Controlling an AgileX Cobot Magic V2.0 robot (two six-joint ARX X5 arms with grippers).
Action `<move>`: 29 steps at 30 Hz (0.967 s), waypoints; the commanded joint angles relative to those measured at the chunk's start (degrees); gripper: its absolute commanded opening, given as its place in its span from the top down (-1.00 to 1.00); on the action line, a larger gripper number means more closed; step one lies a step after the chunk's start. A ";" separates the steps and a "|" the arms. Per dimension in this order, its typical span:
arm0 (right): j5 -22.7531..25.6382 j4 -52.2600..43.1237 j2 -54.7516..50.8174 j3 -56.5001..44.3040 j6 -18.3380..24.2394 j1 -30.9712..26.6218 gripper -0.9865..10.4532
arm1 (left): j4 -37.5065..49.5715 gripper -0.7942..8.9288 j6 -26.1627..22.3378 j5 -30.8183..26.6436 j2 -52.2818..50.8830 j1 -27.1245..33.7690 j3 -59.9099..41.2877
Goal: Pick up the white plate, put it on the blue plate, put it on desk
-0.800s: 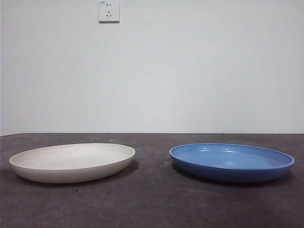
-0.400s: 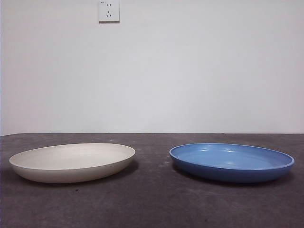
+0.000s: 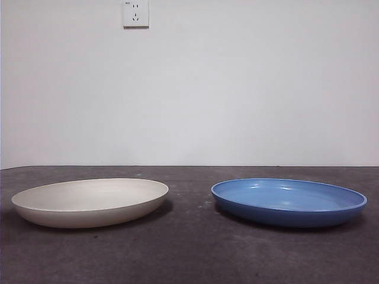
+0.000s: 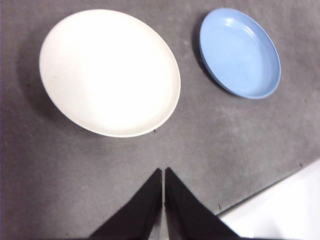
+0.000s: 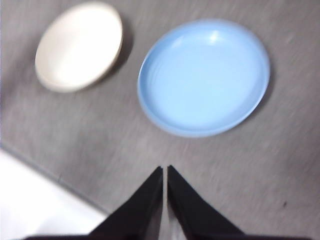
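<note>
The white plate [image 3: 90, 202] rests flat on the dark grey desk [image 3: 189, 254], left of the blue plate [image 3: 289, 202], with a gap between them. Neither arm shows in the front view. My left gripper [image 4: 163, 172] hangs high above the desk near the white plate [image 4: 110, 71], jaws shut and empty; the blue plate [image 4: 240, 52] lies farther off. My right gripper [image 5: 165, 170] hovers high near the blue plate [image 5: 204, 77], jaws shut with nothing in them; the white plate [image 5: 79, 46] is beyond it. That view is slightly blurred.
A white wall with a power socket [image 3: 135, 13] stands behind the desk. The desk's edge, with pale floor beyond it, shows in both wrist views near the grippers [image 4: 280, 210] [image 5: 40, 200].
</note>
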State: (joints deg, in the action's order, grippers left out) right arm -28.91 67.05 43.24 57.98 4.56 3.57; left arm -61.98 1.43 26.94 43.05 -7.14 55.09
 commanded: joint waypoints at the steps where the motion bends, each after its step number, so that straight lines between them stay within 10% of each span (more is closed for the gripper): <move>1: -0.22 0.50 0.52 1.05 2.16 1.49 0.81 | 0.26 0.82 -1.18 0.13 0.24 -0.50 1.38; 6: -0.22 -0.17 0.48 1.05 1.88 2.29 0.76 | 0.26 0.62 -1.03 0.13 0.24 -0.50 1.38; 12: -0.22 -0.70 0.48 1.05 0.42 2.29 0.03 | 0.61 -0.07 -0.72 0.11 0.24 -0.50 1.38; 29: -0.22 -0.81 0.48 1.05 -0.04 2.29 0.03 | 12.37 -0.06 3.76 -4.26 9.16 -0.50 1.57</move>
State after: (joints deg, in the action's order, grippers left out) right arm -28.93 66.78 43.48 57.98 5.34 5.69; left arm -50.33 4.27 23.33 50.98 -7.53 55.13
